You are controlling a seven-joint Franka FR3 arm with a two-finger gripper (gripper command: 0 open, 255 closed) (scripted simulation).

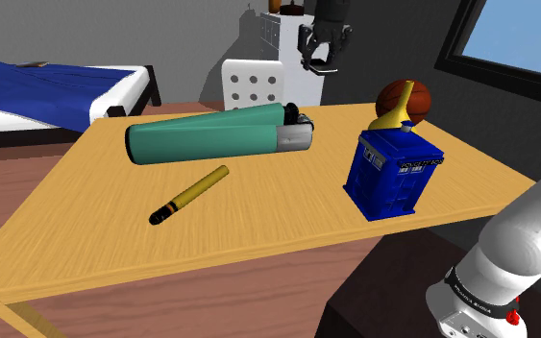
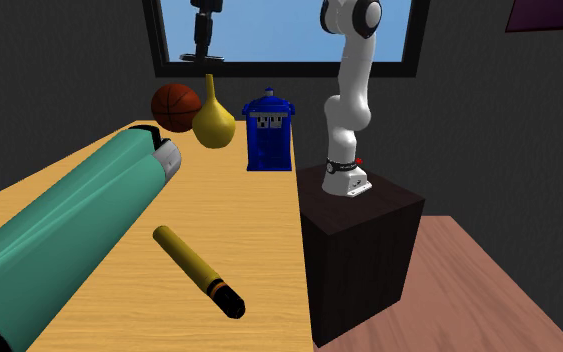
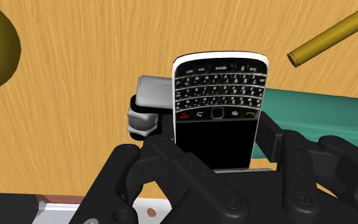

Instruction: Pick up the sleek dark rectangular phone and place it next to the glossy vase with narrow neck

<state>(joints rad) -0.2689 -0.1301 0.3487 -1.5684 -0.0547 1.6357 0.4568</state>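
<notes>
Shoulder view: the blue police box (image 1: 393, 175) is crowding the yellow vase (image 1: 402, 106) at its 6 o'clock, and the basketball (image 1: 420, 99) is blocking 1 o'clock. Bare tabletop (image 1: 331, 144) is lying open at 9 o'clock, running to the green lighter (image 1: 210, 142); the yellow pen (image 1: 191, 194) is sitting well clear.
</notes>
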